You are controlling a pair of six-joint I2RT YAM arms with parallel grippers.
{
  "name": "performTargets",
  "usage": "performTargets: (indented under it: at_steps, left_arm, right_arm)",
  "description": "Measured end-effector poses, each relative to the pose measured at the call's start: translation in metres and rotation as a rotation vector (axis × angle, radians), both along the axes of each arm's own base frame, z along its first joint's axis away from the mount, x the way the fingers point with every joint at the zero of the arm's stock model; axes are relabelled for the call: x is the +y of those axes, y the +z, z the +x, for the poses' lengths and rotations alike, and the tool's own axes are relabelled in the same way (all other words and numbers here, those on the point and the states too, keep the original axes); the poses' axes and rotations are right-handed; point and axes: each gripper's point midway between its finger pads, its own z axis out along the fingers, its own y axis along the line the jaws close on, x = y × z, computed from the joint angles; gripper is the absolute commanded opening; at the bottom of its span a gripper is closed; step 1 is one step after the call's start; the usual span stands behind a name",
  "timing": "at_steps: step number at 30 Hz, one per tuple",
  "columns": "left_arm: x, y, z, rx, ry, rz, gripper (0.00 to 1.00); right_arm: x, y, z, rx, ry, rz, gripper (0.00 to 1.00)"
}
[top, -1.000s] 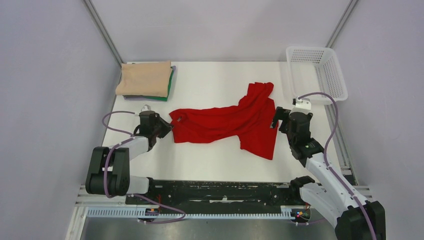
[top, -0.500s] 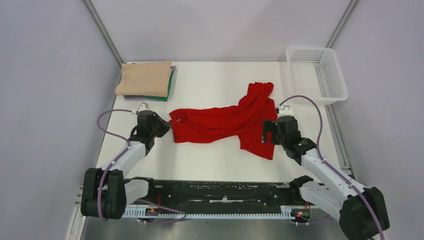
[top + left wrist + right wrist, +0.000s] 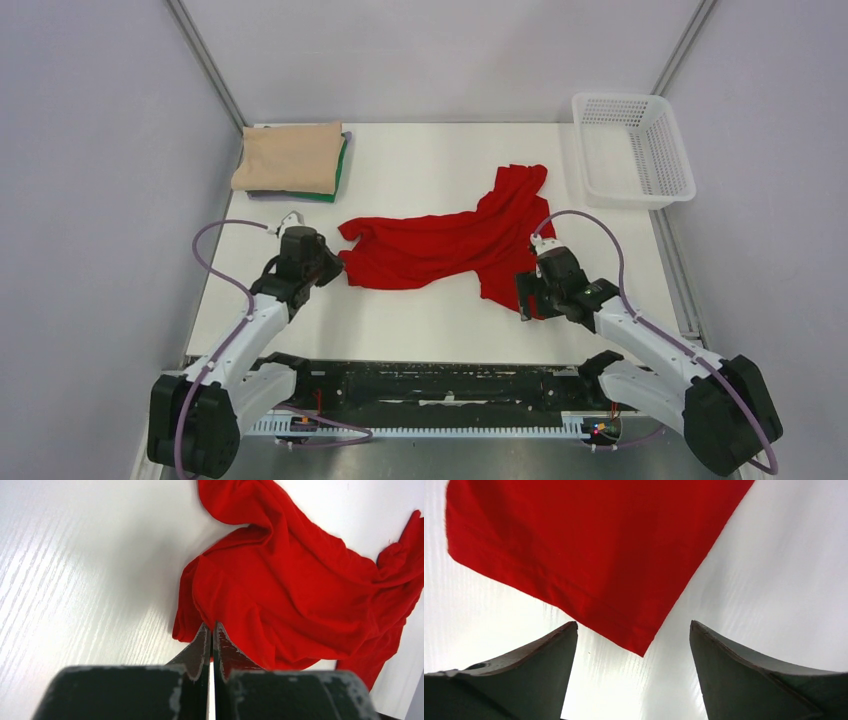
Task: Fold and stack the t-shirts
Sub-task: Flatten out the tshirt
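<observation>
The red t-shirt (image 3: 450, 245) lies crumpled across the middle of the white table (image 3: 430, 320). My left gripper (image 3: 337, 265) is shut at the shirt's left end, low over the table. In the left wrist view its tips (image 3: 211, 626) pinch the edge of the red cloth (image 3: 280, 595). My right gripper (image 3: 527, 295) is open at the shirt's near right corner. In the right wrist view the hemmed corner (image 3: 589, 545) points down between the two spread fingers (image 3: 549, 660), flat on the table. The folded beige t-shirt (image 3: 290, 155) lies on the folded dark green t-shirt (image 3: 338, 182) at the back left.
A white mesh basket (image 3: 630, 98) stands at the back right corner. Grey walls close in both sides. A black rail (image 3: 430, 375) runs along the table's near edge.
My right gripper has moved toward me and left, from beside the shirt's right side down to its near right corner. My left arm has risen a little, its gripper staying at the shirt's left end.
</observation>
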Motion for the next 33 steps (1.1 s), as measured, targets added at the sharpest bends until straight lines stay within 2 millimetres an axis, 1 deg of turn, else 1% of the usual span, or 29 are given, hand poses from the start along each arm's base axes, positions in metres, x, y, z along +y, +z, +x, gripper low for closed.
performTargets:
  at_steps: [5, 6, 8, 10, 11, 12, 16, 18, 19, 20, 21, 24, 27, 30, 33]
  left_arm:
    - [-0.003, -0.002, -0.006, 0.018, -0.013, 0.008, 0.02]
    - [-0.003, -0.002, -0.007, 0.018, -0.013, 0.010, 0.02]
    - [-0.002, -0.002, -0.007, 0.017, -0.010, 0.014, 0.02]
    - [-0.001, -0.001, -0.007, 0.016, -0.006, 0.017, 0.02]
    - [-0.001, -0.001, -0.007, 0.016, -0.005, 0.018, 0.02]
    - [-0.001, -0.002, -0.007, 0.017, -0.004, 0.019, 0.02]
    - [-0.001, -0.002, -0.009, 0.022, -0.005, 0.022, 0.02]
    - [-0.001, -0.001, -0.009, 0.020, -0.007, 0.021, 0.02]
    - [-0.001, 0.000, -0.009, 0.018, -0.008, 0.021, 0.02]
    - [-0.002, 0.001, -0.008, 0.015, -0.008, 0.020, 0.02]
    - [-0.002, 0.002, -0.008, 0.011, -0.009, 0.019, 0.02]
    - [-0.003, 0.003, -0.007, 0.008, -0.012, 0.018, 0.02]
    - [-0.006, 0.008, -0.004, 0.002, -0.018, 0.017, 0.02]
    - [-0.008, 0.020, 0.004, -0.019, -0.018, 0.013, 0.02]
    - [-0.008, 0.045, 0.017, -0.074, -0.005, 0.011, 0.02]
  right_arm:
    - [0.000, -0.012, -0.005, 0.046, 0.023, -0.017, 0.62]
    - [0.001, -0.014, -0.005, 0.054, 0.025, -0.021, 0.60]
    - [0.000, -0.018, -0.005, 0.066, 0.026, -0.027, 0.58]
    - [0.002, -0.018, -0.002, 0.058, 0.025, -0.023, 0.55]
    - [0.002, -0.018, -0.001, 0.056, 0.024, -0.023, 0.52]
    - [0.002, -0.018, 0.000, 0.052, 0.024, -0.023, 0.48]
    - [0.005, -0.019, 0.005, 0.038, 0.019, -0.015, 0.35]
    - [0.007, -0.019, 0.008, 0.029, 0.016, -0.009, 0.22]
    - [0.008, -0.019, 0.011, 0.023, 0.015, -0.004, 0.14]
    - [0.009, -0.019, 0.013, 0.016, 0.015, 0.000, 0.02]
    - [0.012, -0.019, 0.016, 0.003, 0.012, 0.013, 0.00]
    - [0.015, -0.020, 0.025, -0.037, -0.004, 0.023, 0.00]
    - [0.017, -0.017, 0.040, -0.098, -0.031, 0.031, 0.00]
    - [0.009, -0.014, 0.049, -0.142, -0.083, 0.001, 0.00]
    - [-0.004, -0.002, 0.060, -0.209, -0.151, -0.041, 0.00]
